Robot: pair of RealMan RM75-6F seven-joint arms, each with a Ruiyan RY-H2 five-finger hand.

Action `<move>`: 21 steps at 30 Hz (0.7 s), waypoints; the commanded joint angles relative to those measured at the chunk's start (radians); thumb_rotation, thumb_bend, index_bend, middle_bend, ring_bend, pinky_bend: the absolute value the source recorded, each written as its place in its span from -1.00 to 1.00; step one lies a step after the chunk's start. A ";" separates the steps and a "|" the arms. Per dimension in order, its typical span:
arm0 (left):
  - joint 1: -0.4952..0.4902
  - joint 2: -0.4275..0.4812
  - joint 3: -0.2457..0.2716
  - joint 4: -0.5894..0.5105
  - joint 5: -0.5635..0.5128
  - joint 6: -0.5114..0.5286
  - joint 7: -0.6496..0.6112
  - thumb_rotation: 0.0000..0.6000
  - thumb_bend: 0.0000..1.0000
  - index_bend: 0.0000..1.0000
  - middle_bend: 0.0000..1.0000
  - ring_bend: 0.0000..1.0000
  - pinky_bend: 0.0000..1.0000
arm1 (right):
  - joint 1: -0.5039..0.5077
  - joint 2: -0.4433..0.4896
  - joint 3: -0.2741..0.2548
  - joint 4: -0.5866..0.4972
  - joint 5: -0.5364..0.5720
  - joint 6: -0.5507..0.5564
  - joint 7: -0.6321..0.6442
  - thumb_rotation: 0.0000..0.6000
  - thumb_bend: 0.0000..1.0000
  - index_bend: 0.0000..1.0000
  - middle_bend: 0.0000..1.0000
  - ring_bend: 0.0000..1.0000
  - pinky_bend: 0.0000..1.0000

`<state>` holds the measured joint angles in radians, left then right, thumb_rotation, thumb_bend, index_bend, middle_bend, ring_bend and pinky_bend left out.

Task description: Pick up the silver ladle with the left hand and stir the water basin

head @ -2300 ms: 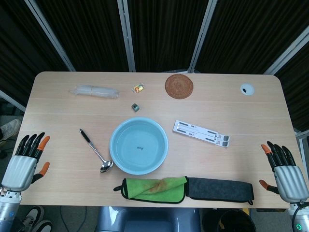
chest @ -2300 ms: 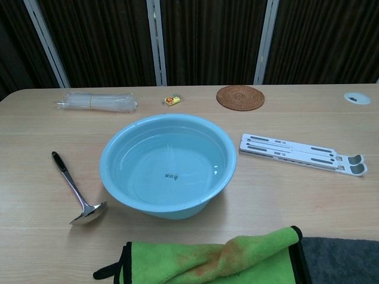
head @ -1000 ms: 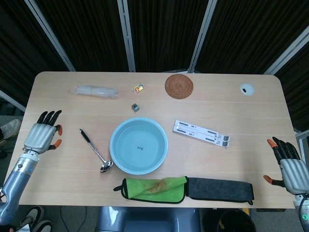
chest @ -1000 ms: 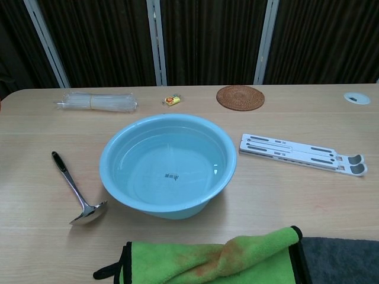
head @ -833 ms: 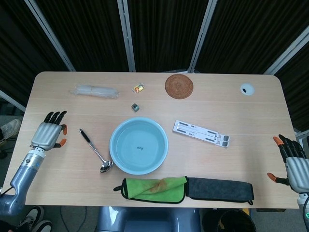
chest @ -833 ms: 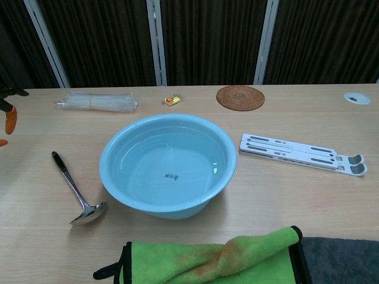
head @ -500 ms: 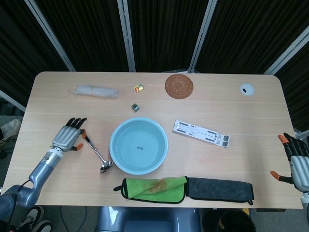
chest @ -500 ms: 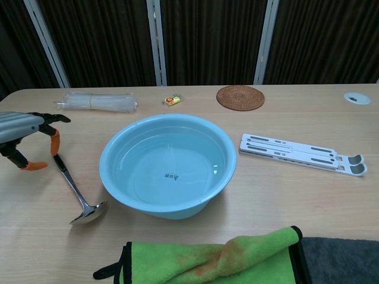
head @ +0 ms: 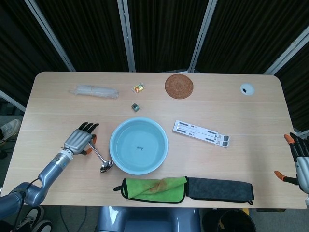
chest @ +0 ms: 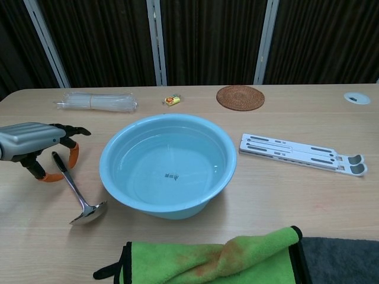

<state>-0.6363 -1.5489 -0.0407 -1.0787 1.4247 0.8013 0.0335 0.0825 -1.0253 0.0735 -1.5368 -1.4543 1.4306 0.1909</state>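
Note:
The silver ladle [head: 101,160] [chest: 80,196] lies on the table left of the light blue water basin [head: 139,146] [chest: 167,165], bowl end toward me, black handle pointing away. My left hand [head: 80,139] [chest: 37,144] hovers over the ladle's black handle, fingers spread, holding nothing. In the chest view the handle's tip shows between its fingers. My right hand [head: 300,164] is at the far right past the table's edge, open and empty; the chest view does not show it.
A green cloth [head: 154,189] and a grey cloth [head: 219,189] lie along the front edge. A white folding stand [head: 201,133] lies right of the basin. At the back lie a plastic bundle [head: 94,91], a candy [head: 139,88], a woven coaster [head: 179,85] and a small block [head: 135,107].
My left hand has come in from the table's left edge, moving right until it sits above the ladle's handle. My right hand has drifted further right, off the table. The ladle has not moved.

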 commanded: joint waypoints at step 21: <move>-0.028 -0.067 0.020 0.116 -0.030 -0.051 -0.012 1.00 -0.30 -0.14 -1.00 -1.00 -1.00 | 0.008 0.000 0.008 -0.007 0.016 -0.023 -0.019 1.00 -0.97 -0.98 -1.00 -1.00 -1.00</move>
<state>-0.6622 -1.6121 -0.0225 -0.9663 1.3928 0.7504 0.0236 0.0898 -1.0264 0.0803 -1.5438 -1.4387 1.4088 0.1713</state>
